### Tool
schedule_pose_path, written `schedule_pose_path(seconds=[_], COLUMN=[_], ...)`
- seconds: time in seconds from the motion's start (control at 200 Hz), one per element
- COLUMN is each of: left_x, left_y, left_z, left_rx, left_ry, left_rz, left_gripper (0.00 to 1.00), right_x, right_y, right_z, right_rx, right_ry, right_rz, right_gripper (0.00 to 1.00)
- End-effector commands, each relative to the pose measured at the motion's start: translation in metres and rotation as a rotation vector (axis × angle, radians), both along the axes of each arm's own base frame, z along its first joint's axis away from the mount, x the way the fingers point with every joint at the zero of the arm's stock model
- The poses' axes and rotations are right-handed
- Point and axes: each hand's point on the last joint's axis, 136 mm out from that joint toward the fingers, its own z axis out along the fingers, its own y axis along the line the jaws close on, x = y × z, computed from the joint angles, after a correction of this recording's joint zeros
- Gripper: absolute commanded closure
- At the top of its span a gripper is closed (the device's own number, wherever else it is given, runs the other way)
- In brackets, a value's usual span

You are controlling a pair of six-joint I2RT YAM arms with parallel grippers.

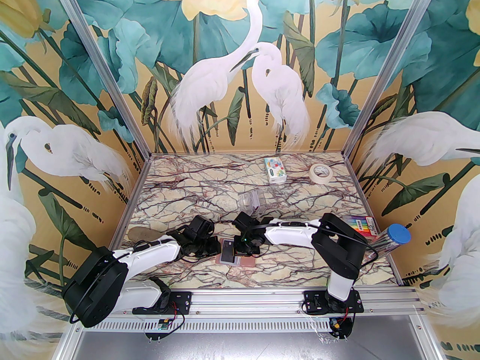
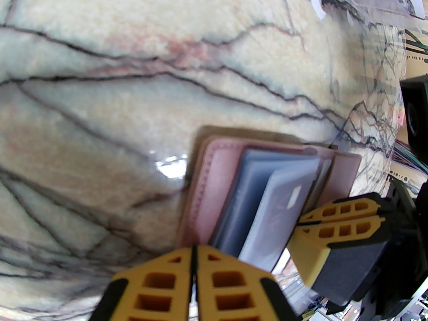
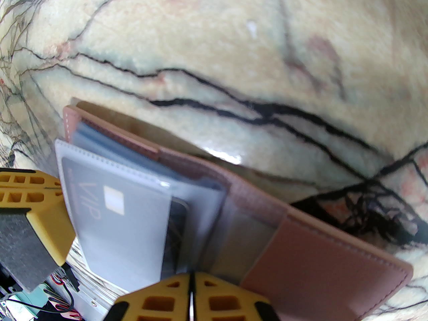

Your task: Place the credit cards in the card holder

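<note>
**Condition.** The card holder (image 3: pixel 334 256) was found lying open on the marble table (image 1: pixel 180 186), in its near middle between the two arms, with its clear sleeves (image 3: pixel 80 152) fanned upward. A grey card (image 3: pixel 110 219) marked VIP was seen inside the top sleeve. A dark card (image 3: pixel 176 226) was seen just beneath it; whether that one was fully seated could not be told.

**Tools.** The left gripper (image 2: pixel 194 273) was pressed together at the holder's edge, with nothing seen between its fingers. The right gripper (image 3: pixel 191 296) was likewise pressed together at the sleeves' lower edge; whether a sleeve was pinched could not be told.

**Judgement.** The step in hand was judged to be the seating of a card in its sleeve.

**Recommendation.** It was advised that the holder be pinned flat by one arm while the card was pushed squarely along the sleeve's length. In this way the sleeve would not be buckled, nor the holder slid across the glossy surface.
</note>
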Motion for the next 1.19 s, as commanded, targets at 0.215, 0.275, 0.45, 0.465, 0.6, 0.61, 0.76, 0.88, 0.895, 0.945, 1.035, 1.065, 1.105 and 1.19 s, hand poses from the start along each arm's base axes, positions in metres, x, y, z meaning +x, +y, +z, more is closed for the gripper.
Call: schedule_pose_path(seconds=[0.215, 0.275, 0.45, 0.465, 0.6, 0.61, 0.76, 0.88, 0.895, 0.945, 1.035, 1.065, 1.105, 1.19], left_x=[-0.017, -0.017, -0.016, -0.017, -0.017, -0.017, -0.016, -0.016, -0.017, -0.016, -0.016, -0.016, -0.017, -0.017], left_y=[0.009, 0.009, 0.009, 0.009, 0.010, 0.010, 0.009, 0.009, 0.009, 0.009, 0.009, 0.009, 0.009, 0.010], left_z=[-0.021, -0.021, -0.021, -0.021, -0.021, -0.021, -0.021, -0.020, -0.021, -0.021, -0.021, -0.021, -0.021, -0.021], left_rx=[0.060, 0.062, 0.066, 0.067, 0.068, 0.069, 0.067, 0.066, 0.067, 0.066, 0.065, 0.065, 0.066, 0.066], left_ry=[0.052, 0.051, 0.052, 0.053, 0.052, 0.053, 0.051, 0.049, 0.051, 0.051, 0.050, 0.050, 0.051, 0.050], left_rz=[-0.024, -0.024, -0.023, -0.023, -0.024, -0.025, -0.024, -0.027, -0.027, -0.025, -0.025, -0.026, -0.025, -0.025], left_gripper=[0.91, 0.91, 0.91, 0.91, 0.91, 0.91, 0.91, 0.91, 0.91, 0.91, 0.91, 0.91, 0.91, 0.91], right_x=[0.002, 0.002, 0.003, 0.003, 0.003, 0.002, 0.006, 0.008, 0.007, 0.007, 0.007, 0.006, 0.007, 0.007], right_y=[0.019, 0.018, 0.012, 0.011, 0.006, 0.006, 0.002, 0.002, 0.003, 0.003, 0.007, 0.007, 0.007, 0.005], right_z=[0.016, 0.018, 0.025, 0.026, 0.035, 0.036, 0.042, 0.037, 0.037, 0.032, 0.026, 0.023, 0.021, 0.018], right_rx=[0.093, 0.092, 0.071, 0.070, 0.065, 0.065, 0.063, 0.072, 0.074, 0.074, 0.082, 0.080, 0.078, 0.072], right_ry=[-0.046, -0.049, -0.069, -0.072, -0.087, -0.088, -0.113, -0.108, -0.105, -0.095, -0.078, -0.074, -0.072, -0.067], right_rz=[0.025, 0.025, 0.028, 0.031, 0.030, 0.031, 0.019, -0.005, -0.007, -0.013, -0.017, -0.019, -0.025, -0.030], right_gripper=[0.91, 0.91, 0.90, 0.91, 0.90, 0.90, 0.89, 0.89, 0.89, 0.90, 0.90, 0.90, 0.90, 0.90])
